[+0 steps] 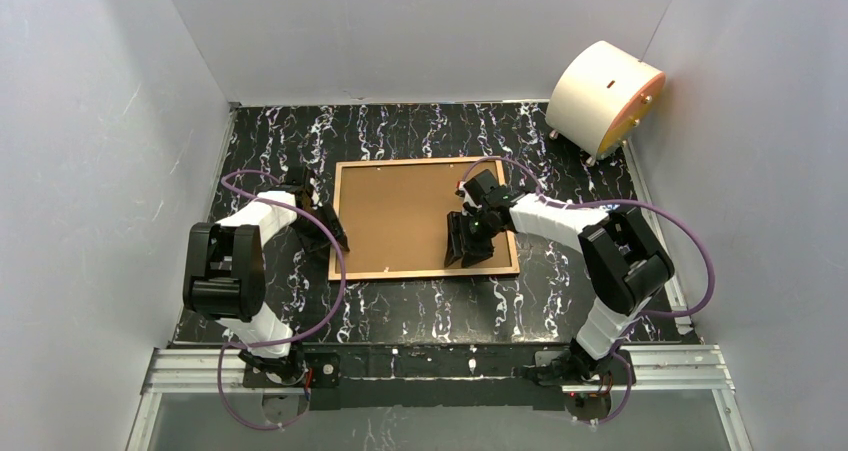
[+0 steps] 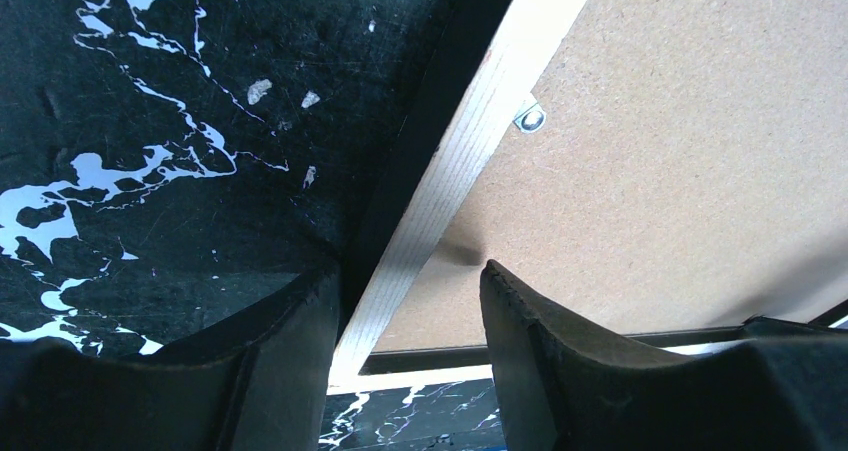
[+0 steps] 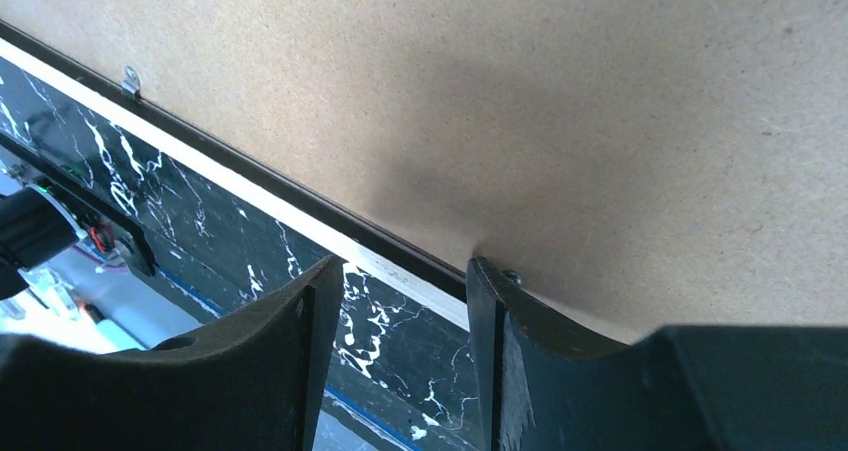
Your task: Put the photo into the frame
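Top external view: the frame (image 1: 405, 161) lies back-up at the centre of the counter (image 1: 400, 301), with a brown backing board (image 1: 400, 216) filling it; the photo is nowhere visible, so we cannot say whether it sits beneath the board. The left tool (image 1: 325, 229) stands at the frame's 9 o'clock, fingers apart astride the left rail; the right tool (image 1: 470, 243) stands at 5 o'clock, fingers apart astride the near rail, clamped on nothing. Risks, in our judgement: uneven closing could skid or tilt the frame; a finger bearing on the board could snag a metal clip (image 2: 530, 119). The counter is black, white-veined and hard-looking; pale walls (image 1: 420, 31) enclose three sides; a cream drum (image 1: 603, 96) stands at 1 o'clock.
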{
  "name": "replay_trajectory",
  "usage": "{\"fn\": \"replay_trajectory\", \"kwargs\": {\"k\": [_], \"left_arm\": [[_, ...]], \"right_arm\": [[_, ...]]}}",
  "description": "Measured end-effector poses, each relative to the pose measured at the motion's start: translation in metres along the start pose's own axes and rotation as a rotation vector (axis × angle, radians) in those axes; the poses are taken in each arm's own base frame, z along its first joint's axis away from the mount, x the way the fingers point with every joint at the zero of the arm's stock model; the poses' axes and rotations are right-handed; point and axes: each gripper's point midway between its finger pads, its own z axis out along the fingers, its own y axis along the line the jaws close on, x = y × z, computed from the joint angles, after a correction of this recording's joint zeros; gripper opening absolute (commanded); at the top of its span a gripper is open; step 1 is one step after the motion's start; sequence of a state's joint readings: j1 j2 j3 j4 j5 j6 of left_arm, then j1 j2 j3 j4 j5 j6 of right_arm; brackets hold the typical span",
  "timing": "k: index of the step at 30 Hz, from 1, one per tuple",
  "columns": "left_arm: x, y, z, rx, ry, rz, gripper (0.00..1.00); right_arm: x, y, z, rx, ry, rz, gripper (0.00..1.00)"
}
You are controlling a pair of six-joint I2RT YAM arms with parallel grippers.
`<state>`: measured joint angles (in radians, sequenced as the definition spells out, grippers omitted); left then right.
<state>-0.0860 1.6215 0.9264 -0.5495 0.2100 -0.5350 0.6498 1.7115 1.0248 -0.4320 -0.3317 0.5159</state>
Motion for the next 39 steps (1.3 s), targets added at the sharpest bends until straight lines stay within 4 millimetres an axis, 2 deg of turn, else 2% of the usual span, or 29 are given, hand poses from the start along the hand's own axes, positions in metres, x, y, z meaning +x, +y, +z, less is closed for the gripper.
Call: {"fn": "replay_trajectory", "kwargs": {"k": [12,15,17,20,25,29,34,39], "left_arm": [[0.000,0.000,0.000,0.000,-0.001,0.000,0.51],[0.000,0.000,0.000,0.000,-0.001,0.000,0.54],[0.000,0.000,0.000,0.002,-0.001,0.001,0.58],[0.000,-0.002,0.000,0.013,0.001,0.002,0.61],[-0.007,-0.007,-0.002,0.026,-0.013,0.017,0.63],[-0.018,-0.014,-0.003,0.038,-0.034,0.034,0.63],[-0.020,-0.014,-0.004,0.042,-0.041,0.050,0.59],[-0.019,-0.013,-0.003,0.038,-0.038,0.059,0.56]], "right_arm": [[0.004,-0.005,-0.003,0.035,0.006,-0.013,0.58],[0.002,-0.002,-0.006,0.028,0.003,-0.018,0.60],[-0.005,0.005,-0.010,0.009,-0.013,-0.029,0.61],[-0.025,0.023,-0.020,-0.025,-0.070,-0.055,0.62],[-0.059,0.038,-0.035,-0.027,-0.184,-0.085,0.64],[-0.084,0.027,-0.045,0.043,-0.270,-0.067,0.66],[-0.118,-0.002,-0.057,0.137,-0.339,-0.032,0.67],[-0.139,-0.035,-0.048,0.231,-0.328,-0.020,0.66]]}}
